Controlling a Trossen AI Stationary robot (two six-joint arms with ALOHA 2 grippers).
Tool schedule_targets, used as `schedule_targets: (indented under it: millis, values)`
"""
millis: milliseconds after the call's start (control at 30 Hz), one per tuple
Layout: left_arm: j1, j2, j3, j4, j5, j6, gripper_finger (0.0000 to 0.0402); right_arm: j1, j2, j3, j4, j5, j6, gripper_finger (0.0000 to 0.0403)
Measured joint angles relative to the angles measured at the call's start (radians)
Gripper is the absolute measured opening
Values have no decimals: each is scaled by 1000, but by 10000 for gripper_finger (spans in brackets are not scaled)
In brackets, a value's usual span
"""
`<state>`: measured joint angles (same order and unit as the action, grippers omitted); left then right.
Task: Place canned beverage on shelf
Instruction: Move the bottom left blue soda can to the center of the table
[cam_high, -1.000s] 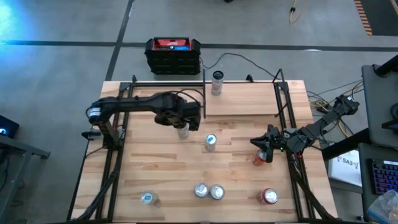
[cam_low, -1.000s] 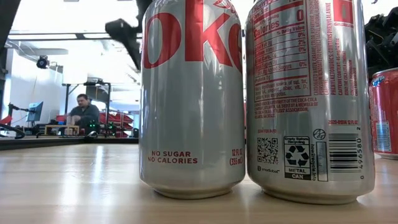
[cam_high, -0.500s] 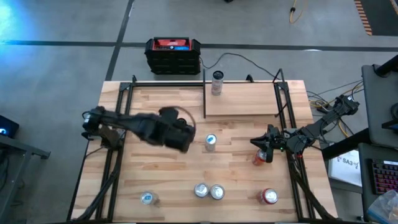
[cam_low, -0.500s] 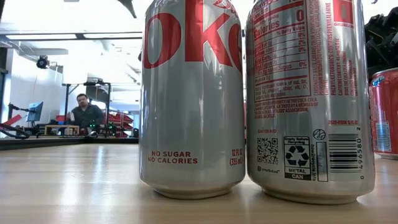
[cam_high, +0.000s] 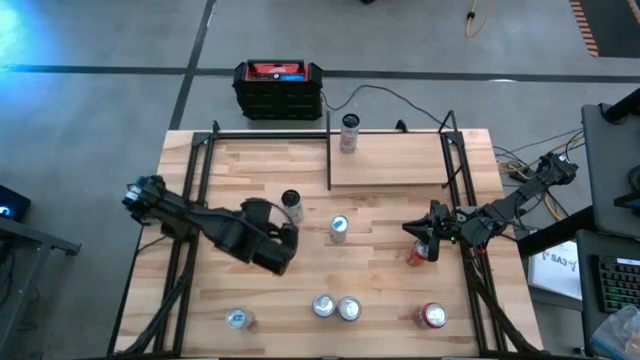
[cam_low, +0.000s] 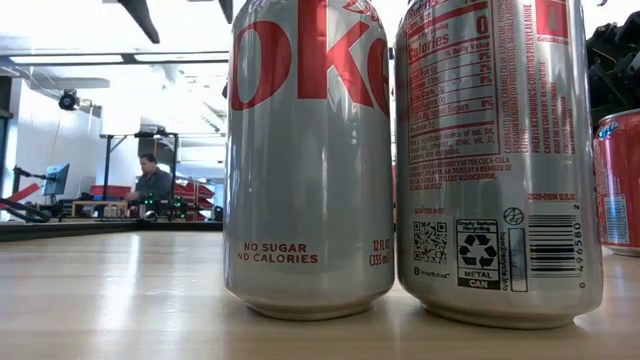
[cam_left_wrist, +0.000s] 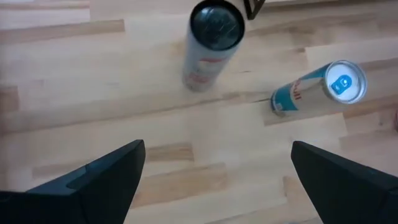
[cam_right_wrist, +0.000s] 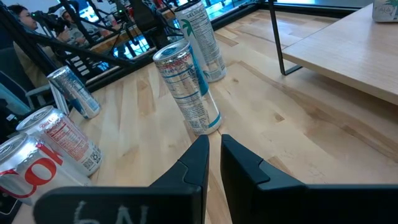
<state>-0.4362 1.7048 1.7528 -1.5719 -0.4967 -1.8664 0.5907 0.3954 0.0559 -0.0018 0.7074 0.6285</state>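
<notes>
Fingers (cam_left_wrist: 112, 171) of left gripper (cam_high: 283, 243) spread wide and empty above the bare middle of the tabletop (cam_high: 395, 300), nearer its left edge, with a dark-topped can (cam_high: 291, 203) upright just beyond and a blue-topped can (cam_high: 339, 229) beside that. Right gripper (cam_high: 416, 232) pressed shut on nothing near the right edge. One slim can (cam_high: 349, 132) upright on the shelf (cam_high: 400, 160) at its back left corner, by the tabletop's back edge.

Butcher-block table (cam_high: 400, 300): shelf (cam_high: 400, 160) with one can (cam_high: 349, 132); loose cans (cam_high: 336, 307) scattered.
</notes>
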Motion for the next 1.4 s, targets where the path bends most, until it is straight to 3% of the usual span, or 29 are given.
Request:
schedule_targets:
  millis: [133, 367, 600, 767, 1067, 1400]
  values:
    - [-69, -18, -21, 1, 66, -108, 388, 0, 0, 0, 0, 0, 0, 29]
    - [-155, -31, -43, 1, 460, -364, 388, 0, 0, 0, 0, 0, 0, 29]
    - [-243, -6, -13, 55, 620, -584, 388, 0, 0, 0, 0, 0, 0, 29]
    - [-291, 41, -13, 117, 672, -718, 388, 0, 0, 0, 0, 0, 0, 29]
    - [-350, 149, -13, 158, 663, -914, 388, 0, 0, 0, 0, 0, 0, 29]
    - [-355, 233, -12, 168, 645, -985, 385, 0, 0, 0, 0, 0, 0, 29]
